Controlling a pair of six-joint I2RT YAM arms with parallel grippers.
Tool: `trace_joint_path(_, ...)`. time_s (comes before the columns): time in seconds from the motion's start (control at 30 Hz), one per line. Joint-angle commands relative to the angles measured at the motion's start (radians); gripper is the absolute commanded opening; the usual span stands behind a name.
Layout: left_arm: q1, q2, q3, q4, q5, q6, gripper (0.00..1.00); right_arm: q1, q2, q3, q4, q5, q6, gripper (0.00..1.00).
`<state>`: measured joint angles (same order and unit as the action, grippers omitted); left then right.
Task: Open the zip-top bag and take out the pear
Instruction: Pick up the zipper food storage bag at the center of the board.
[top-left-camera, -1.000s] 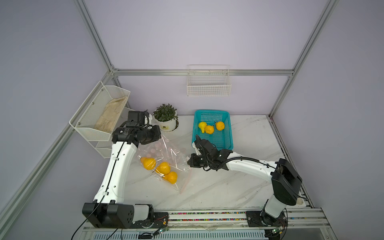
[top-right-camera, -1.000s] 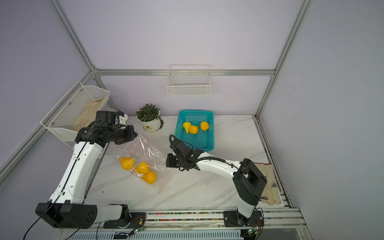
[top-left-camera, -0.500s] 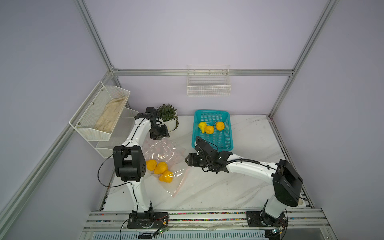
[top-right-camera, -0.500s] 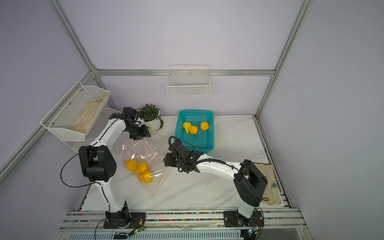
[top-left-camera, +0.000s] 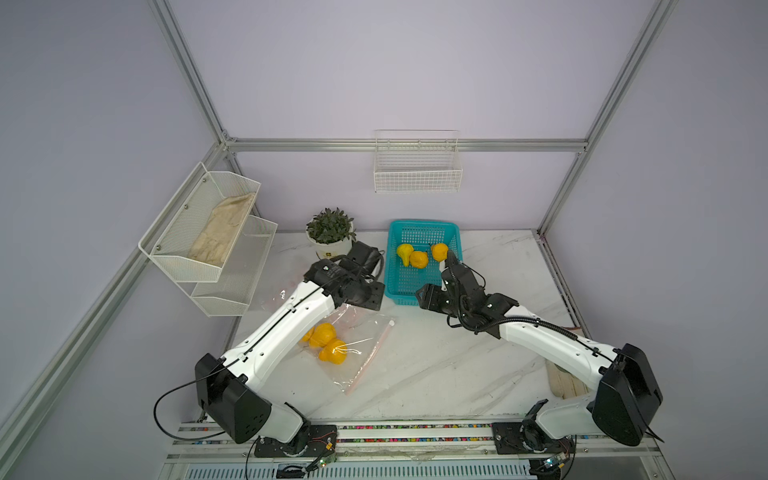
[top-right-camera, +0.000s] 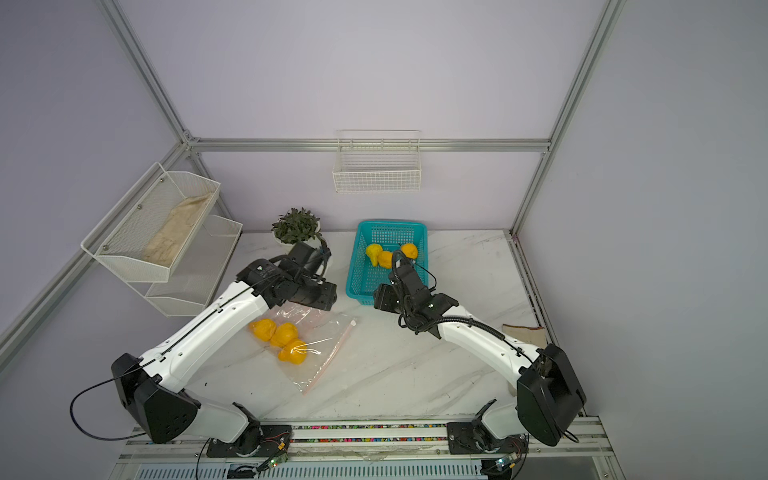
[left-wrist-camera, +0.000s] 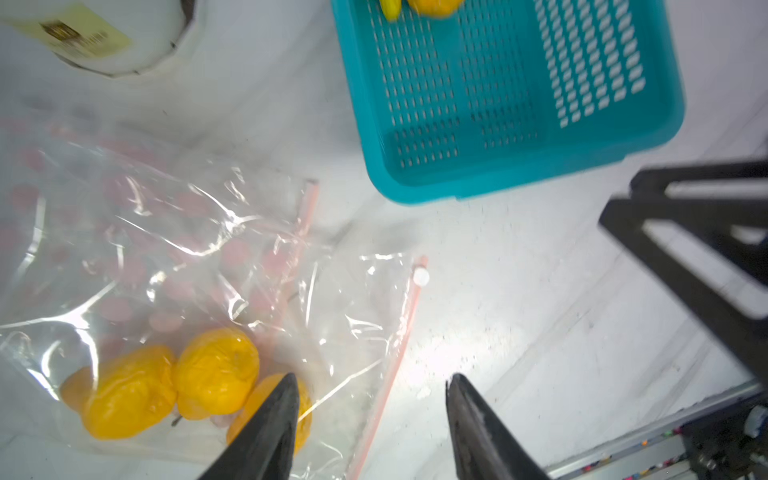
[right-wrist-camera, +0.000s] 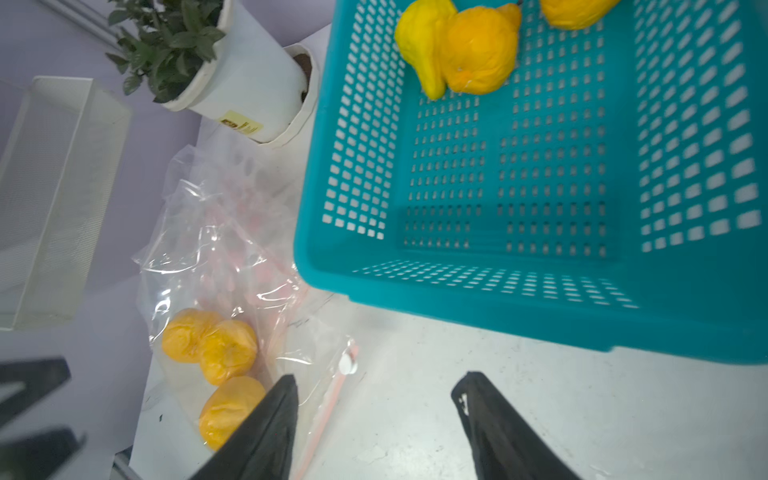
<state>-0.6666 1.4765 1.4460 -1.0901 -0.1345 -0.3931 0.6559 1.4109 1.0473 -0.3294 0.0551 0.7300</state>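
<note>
The clear zip-top bag (top-left-camera: 357, 332) (top-right-camera: 320, 328) lies flat on the marble table with three yellow-orange pears (top-left-camera: 328, 343) (top-right-camera: 282, 336) inside. Its pink zip strip (left-wrist-camera: 395, 365) runs along the right edge, with the white slider (left-wrist-camera: 420, 276) (right-wrist-camera: 348, 365) at the far end. I cannot tell whether its mouth is parted. My left gripper (top-left-camera: 370, 297) (left-wrist-camera: 372, 378) hovers open over the bag's far edge, holding nothing. My right gripper (top-left-camera: 426, 297) (right-wrist-camera: 379, 376) is open and empty above bare table between the bag and the basket.
A teal basket (top-left-camera: 415, 293) (right-wrist-camera: 498, 307) holding three more yellow fruits (top-left-camera: 417, 257) stands behind the grippers. A potted plant (top-left-camera: 330, 232) is at the back left, wire shelves (top-left-camera: 208, 241) on the left wall, and a cloth (top-left-camera: 565, 382) at the table's right edge.
Both grippers have gone from shut to open and let go of the bag, which now lies flat. The right gripper has drawn back to the right, toward the basket.
</note>
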Motion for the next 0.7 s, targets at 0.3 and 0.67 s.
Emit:
trace_joint_path(0.3,-0.317,0.345,-0.033,-0.003,-0.35,-0.233,0.62,-0.097,-0.08,-0.038,-0.042,-0.082,-0.061,0.66)
trace_joint_path(0.67,-0.326,0.487,-0.072,-0.007,-0.593,-0.229,0.51,-0.133,-0.104,-0.052,-0.052,-0.097,-0.064,0.66)
